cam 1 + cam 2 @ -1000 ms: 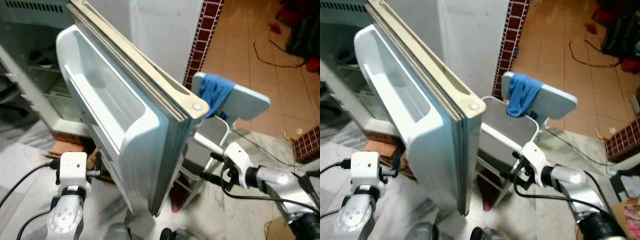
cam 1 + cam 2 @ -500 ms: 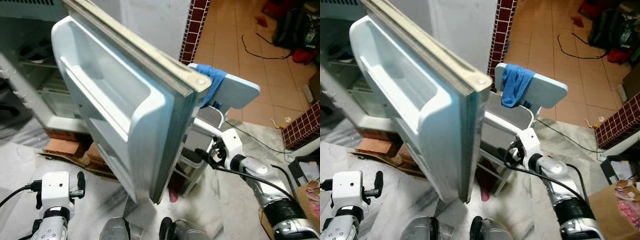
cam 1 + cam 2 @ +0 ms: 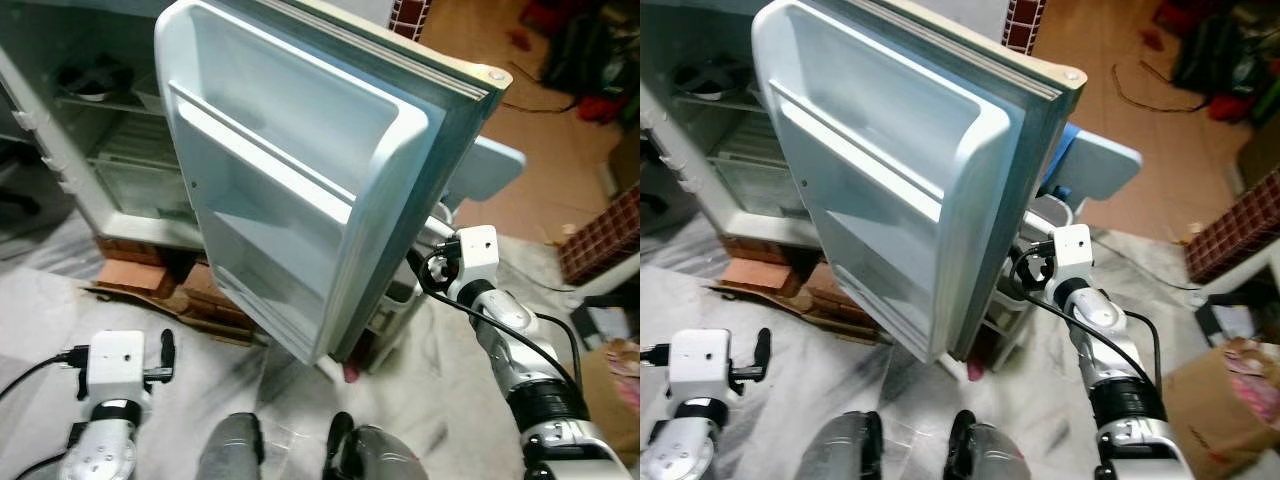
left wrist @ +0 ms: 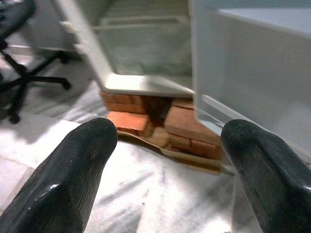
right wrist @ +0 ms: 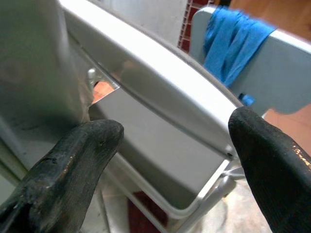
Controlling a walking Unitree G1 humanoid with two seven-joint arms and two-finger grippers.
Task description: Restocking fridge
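Nearest, the left gripper (image 4: 165, 160) hangs low over the marble floor (image 3: 40, 310), its jaws spread wide and holding nothing. The right gripper (image 5: 170, 145) reaches behind the open fridge door's (image 3: 300, 190) outer edge, jaws wide apart and empty, facing a folding chair (image 5: 160, 121) draped with a blue cloth (image 5: 233, 43). Beyond the bare door shelves, the fridge (image 3: 110, 150) stands open on bricks (image 4: 175, 126).

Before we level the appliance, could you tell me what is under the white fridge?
Reddish bricks prop up the white fridge, stacked on flattened brown cardboard over the pale marble floor. The open fridge door covers whatever supports the right side.
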